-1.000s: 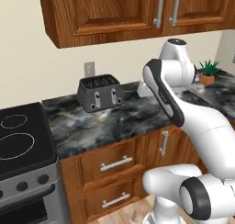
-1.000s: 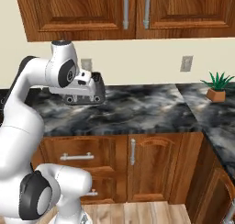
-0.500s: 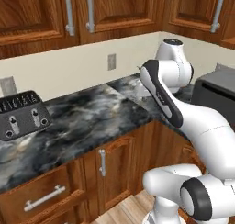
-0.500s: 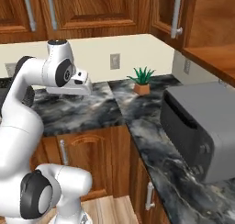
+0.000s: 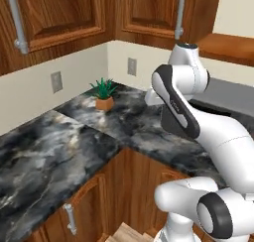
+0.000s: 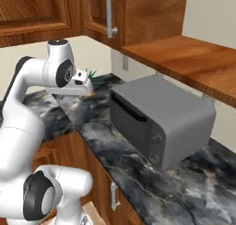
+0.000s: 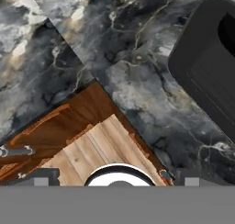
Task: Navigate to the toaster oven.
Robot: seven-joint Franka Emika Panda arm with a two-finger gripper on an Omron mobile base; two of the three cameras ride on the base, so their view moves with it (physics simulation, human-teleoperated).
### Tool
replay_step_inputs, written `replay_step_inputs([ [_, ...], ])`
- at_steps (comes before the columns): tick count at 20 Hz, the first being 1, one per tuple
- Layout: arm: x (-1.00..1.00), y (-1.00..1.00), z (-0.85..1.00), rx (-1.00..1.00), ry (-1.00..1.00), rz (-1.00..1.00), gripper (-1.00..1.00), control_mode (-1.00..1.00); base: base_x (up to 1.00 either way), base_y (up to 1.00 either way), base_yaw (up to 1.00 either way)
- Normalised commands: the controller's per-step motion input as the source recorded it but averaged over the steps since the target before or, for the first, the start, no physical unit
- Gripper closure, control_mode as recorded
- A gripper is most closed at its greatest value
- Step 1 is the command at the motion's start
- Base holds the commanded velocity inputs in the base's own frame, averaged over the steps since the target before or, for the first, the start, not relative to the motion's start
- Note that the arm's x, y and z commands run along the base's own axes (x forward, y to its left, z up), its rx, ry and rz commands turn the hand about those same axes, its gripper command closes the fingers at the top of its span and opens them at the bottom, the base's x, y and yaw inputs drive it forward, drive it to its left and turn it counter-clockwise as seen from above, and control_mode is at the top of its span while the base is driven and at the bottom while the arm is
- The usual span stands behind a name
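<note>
The toaster oven is a large matte grey box with rounded corners and a long dark slot across its front. It stands on the dark marble counter under a wooden shelf, close on my right. In the left base view my arm covers most of the toaster oven. In the hand view its dark front lies at the right edge. My gripper hangs above the counter's corner, left of the oven and apart from it. Its fingertips stand wide apart, open and holding nothing.
A small potted plant sits in the counter's back corner, with two wall outlets nearby. Wooden cabinets hang overhead. The L-shaped counter edge and the lower cabinet doors are right in front of the base, over the wood floor.
The whole scene has swung as the base turned right: the small dark toaster has left the views, the plant has slid left, and the toaster oven stands larger and closer. The arm's pose is unchanged.
</note>
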Motion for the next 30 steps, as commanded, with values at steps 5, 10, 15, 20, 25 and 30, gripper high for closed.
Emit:
replay_step_inputs([
  [5, 0.0, 0.0, 0.0, 0.0, 0.0, 0.0, -1.0, 1.0, 0.68, 0.27, -0.72],
  [10, 0.0, 0.0, 0.0, 0.0, 0.0, 0.0, -1.0, 1.0, 0.67, 0.1, -0.72],
  [15, 0.0, 0.0, 0.0, 0.0, 0.0, 0.0, -1.0, 1.0, 0.69, 0.06, -0.66],
  [20, 0.0, 0.0, 0.0, 0.0, 0.0, 0.0, -1.0, 1.0, 0.56, 0.0, -0.5],
  [25, 0.0, 0.0, 0.0, 0.0, 0.0, 0.0, -1.0, 1.0, 0.61, 0.0, -0.32],
  [30, 0.0, 0.0, 0.0, 0.0, 0.0, 0.0, -1.0, 1.0, 0.61, 0.0, -0.14],
])
